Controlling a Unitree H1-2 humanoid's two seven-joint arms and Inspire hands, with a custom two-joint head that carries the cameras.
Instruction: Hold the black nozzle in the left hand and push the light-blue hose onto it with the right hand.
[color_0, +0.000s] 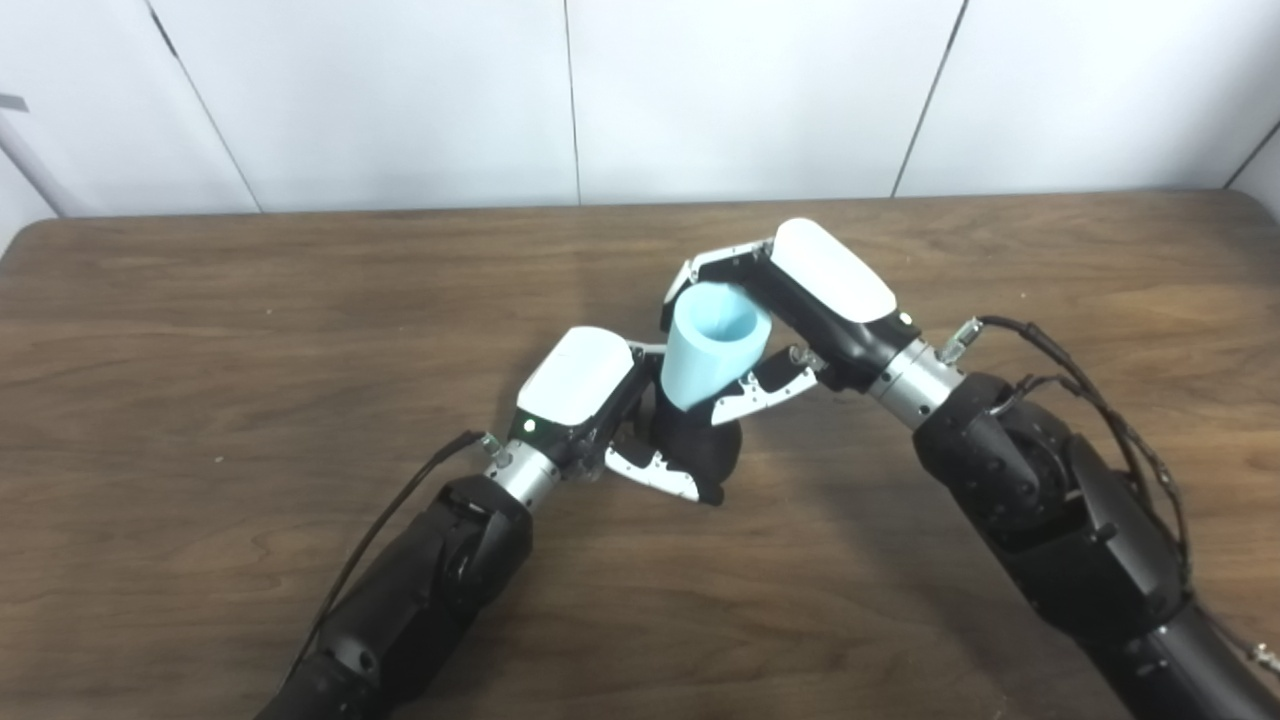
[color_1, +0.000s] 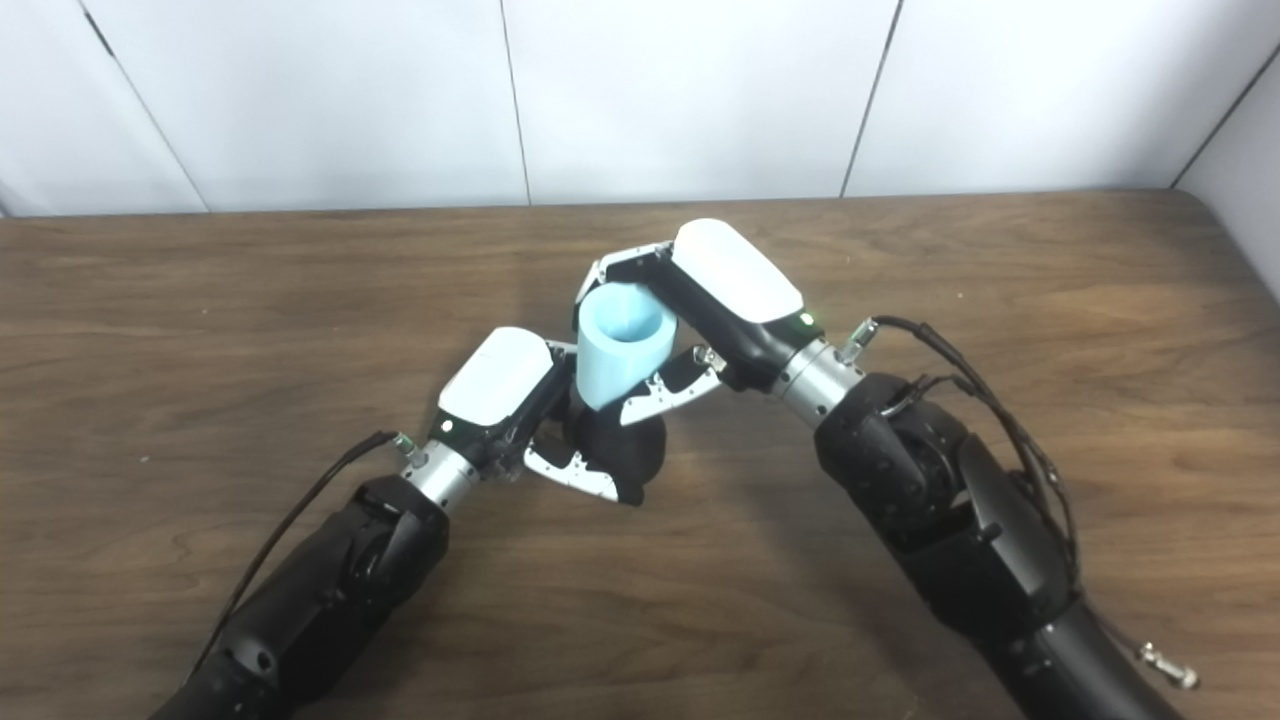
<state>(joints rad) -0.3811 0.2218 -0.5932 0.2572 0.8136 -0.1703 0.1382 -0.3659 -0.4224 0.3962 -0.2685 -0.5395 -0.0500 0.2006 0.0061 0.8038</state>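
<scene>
My left hand (color_0: 600, 405) is shut on the black nozzle (color_0: 700, 445), which stands near the middle of the wooden table (color_0: 250, 330). My right hand (color_0: 800, 300) is shut on the light-blue hose (color_0: 710, 350), a short, wide tube with its open mouth facing up. The hose's lower end sits on top of the nozzle, tilted slightly. In the right eye view the hose (color_1: 620, 345) and nozzle (color_1: 625, 450) stack the same way between the left hand (color_1: 510, 395) and right hand (color_1: 705, 295). The joint between hose and nozzle is partly hidden by fingers.
White wall panels (color_0: 570, 100) stand behind the table's far edge. Cables run along both forearms (color_0: 1080, 390).
</scene>
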